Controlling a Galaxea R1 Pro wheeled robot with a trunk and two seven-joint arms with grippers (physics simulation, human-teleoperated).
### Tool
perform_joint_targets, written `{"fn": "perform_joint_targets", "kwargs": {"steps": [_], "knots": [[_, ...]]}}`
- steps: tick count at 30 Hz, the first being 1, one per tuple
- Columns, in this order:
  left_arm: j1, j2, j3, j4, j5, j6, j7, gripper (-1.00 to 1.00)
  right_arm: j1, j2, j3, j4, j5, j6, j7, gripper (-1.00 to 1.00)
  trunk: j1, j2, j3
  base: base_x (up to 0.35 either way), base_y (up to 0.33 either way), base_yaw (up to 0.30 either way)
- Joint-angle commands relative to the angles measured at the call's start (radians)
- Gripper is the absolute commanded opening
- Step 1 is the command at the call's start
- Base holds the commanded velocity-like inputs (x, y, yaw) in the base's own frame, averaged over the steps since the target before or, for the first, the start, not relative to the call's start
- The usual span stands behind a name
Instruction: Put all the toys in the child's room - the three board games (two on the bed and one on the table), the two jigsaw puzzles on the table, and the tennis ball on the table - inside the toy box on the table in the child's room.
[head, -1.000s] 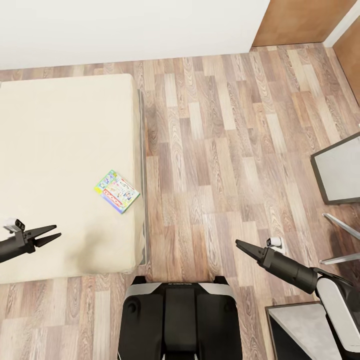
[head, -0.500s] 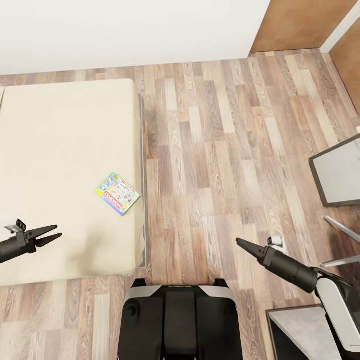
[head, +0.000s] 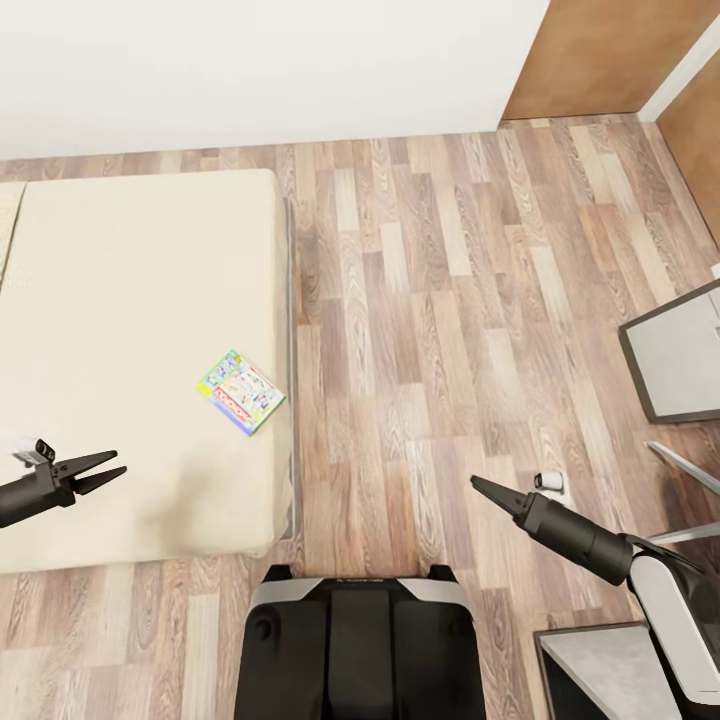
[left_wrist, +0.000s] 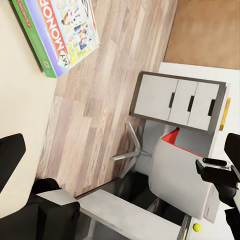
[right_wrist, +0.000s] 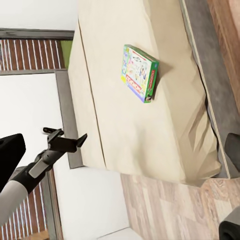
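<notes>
So there's one board game (head: 240, 391), the white-green one with the red band, lying flat on the bed (head: 120, 330) right by the edge nearest the wood floor (head: 430, 300). Looks like the robot's lining up to fetch it. The left gripper (head: 108, 467) hangs over the mattress, a bit short of the box, fingers slightly apart and empty. The right gripper (head: 480, 487) is over the floor, wide open, empty too. Next move is probably reaching the left arm forward and down onto the box. Nothing's blocking it.

Open wood floor (head: 440, 330) ahead, bed (head: 130, 330) edge at left, table (head: 680, 360) corner at right
</notes>
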Motion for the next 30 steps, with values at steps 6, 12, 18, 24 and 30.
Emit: {"fn": "perform_joint_targets", "kwargs": {"steps": [6, 12, 18, 24, 30], "knots": [[-0.001, -0.005, 0.000, 0.000, -0.003, 0.009, -0.004, 1.00, 0.000, -0.001, 0.000, 0.000, 0.000, 0.005, 0.002, 1.00, 0.001, -0.001, 0.009, 0.000, 0.000, 0.066], [-0.001, -0.009, 0.000, 0.000, -0.005, 0.009, -0.004, 1.00, 0.000, -0.001, 0.000, 0.000, 0.000, 0.005, 0.003, 1.00, 0.001, -0.001, 0.019, 0.000, 0.000, 0.067], [0.000, -0.010, 0.000, 0.000, -0.006, 0.009, -0.004, 1.00, 0.000, -0.001, 0.000, 0.000, 0.000, 0.005, 0.003, 1.00, 0.001, -0.001, 0.028, 0.000, 0.000, 0.067], [0.000, -0.010, 0.000, 0.000, -0.007, 0.009, -0.004, 1.00, 0.000, -0.001, 0.001, 0.000, 0.000, 0.004, 0.002, 1.00, 0.001, -0.001, 0.038, 0.000, 0.000, 0.022], [0.000, -0.025, 0.000, 0.000, -0.008, 0.009, -0.004, 1.00, 0.000, -0.001, 0.001, 0.000, 0.000, 0.003, 0.002, 1.00, 0.001, -0.001, 0.048, 0.000, 0.000, 0.002]]}}
